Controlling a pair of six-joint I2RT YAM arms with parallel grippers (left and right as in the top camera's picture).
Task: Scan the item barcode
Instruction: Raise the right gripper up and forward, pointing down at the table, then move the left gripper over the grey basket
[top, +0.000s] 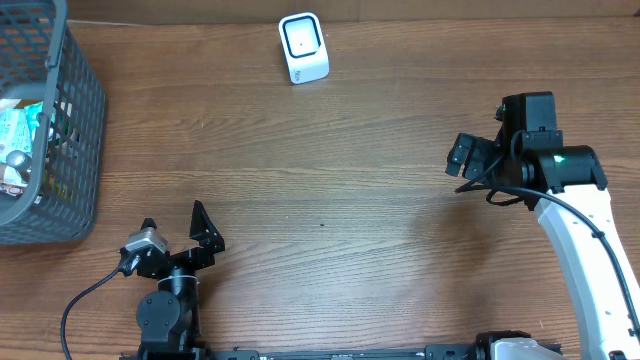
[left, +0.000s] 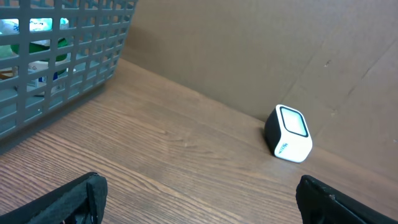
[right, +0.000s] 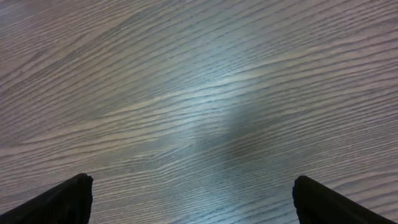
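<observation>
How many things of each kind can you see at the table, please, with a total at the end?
Grey basket: 1
White scanner: 1
Robot arms: 2 (left arm, right arm)
Total: 4, leaving out the packets in the basket, which are too jumbled to count.

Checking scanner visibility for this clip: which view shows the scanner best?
Left wrist: the scanner appears fairly small and far off, its window and side clear. Overhead shows it small, from above, near the far edge. Right wrist shows only table, no scanner.
</observation>
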